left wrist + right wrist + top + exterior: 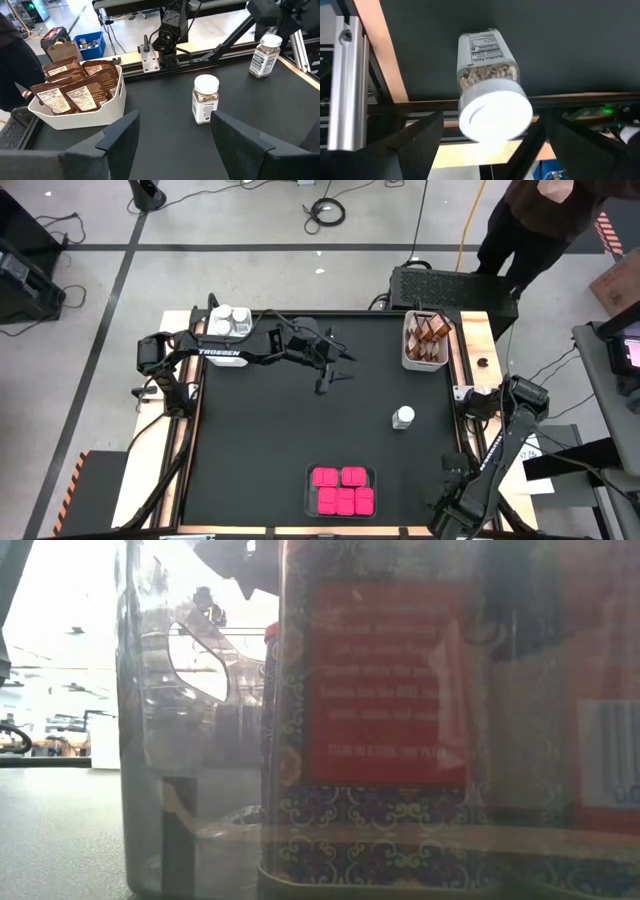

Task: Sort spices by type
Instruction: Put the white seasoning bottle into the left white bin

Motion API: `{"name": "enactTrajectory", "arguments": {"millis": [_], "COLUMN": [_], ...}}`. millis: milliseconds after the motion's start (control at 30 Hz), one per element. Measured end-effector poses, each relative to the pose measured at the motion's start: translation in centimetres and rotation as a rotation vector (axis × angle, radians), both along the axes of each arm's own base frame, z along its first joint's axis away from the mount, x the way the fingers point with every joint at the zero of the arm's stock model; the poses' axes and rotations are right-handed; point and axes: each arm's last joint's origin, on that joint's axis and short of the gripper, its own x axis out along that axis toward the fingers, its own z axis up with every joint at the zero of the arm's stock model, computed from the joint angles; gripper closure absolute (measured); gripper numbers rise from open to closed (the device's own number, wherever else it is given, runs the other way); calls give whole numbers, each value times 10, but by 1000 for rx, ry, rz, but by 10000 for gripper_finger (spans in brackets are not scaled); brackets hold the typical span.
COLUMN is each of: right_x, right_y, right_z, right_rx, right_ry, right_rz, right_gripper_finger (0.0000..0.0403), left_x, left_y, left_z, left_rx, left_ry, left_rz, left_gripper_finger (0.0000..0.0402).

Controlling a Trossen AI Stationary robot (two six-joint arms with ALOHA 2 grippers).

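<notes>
- Clear, white-lidded seasoning jar [403, 418], upright on the matte black bench [260, 430].
- Left gripper [335, 370]: angular fingers wide, empty.
- Right gripper [487, 137]: fingers wide beside the jar.

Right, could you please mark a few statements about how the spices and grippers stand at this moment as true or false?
1. The pink boxes sit together in one clear tray. True.
2. The brown packets lie scattered loose on the table. False: they stand packed in a white tray.
3. A white-lidded jar stands alone on the open table. True.
4. The left gripper is holding a jar. False: its fingers are open and empty, above the table.
</notes>
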Motion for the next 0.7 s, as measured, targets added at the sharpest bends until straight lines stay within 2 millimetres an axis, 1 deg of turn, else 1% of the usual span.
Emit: {"name": "enactTrajectory", "arguments": {"millis": [133, 267, 500, 600, 700], "right_x": [0, 1, 1, 1, 1], "right_y": [-2, -2, -3, -3, -3], "right_z": [-12, -20, -23, -23, -23], "right_rx": [14, 25, 22, 22, 23], "right_ry": [-2, -10, -9, -9, -8], "right_rz": [16, 13, 7, 7, 7], "right_gripper_finger": [60, 63, 66, 84, 121], "left_x": [0, 0, 0, 0, 0], "left_y": [0, 0, 0, 0, 0], "left_z": [0, -1, -1, -1, -1], "left_rx": [4, 4, 3, 3, 3], "left_ry": [4, 6, 9, 9, 9], "left_rz": [-2, -2, -1, -1, -1], "left_gripper_finger": [157, 157, 157, 157, 157]}}
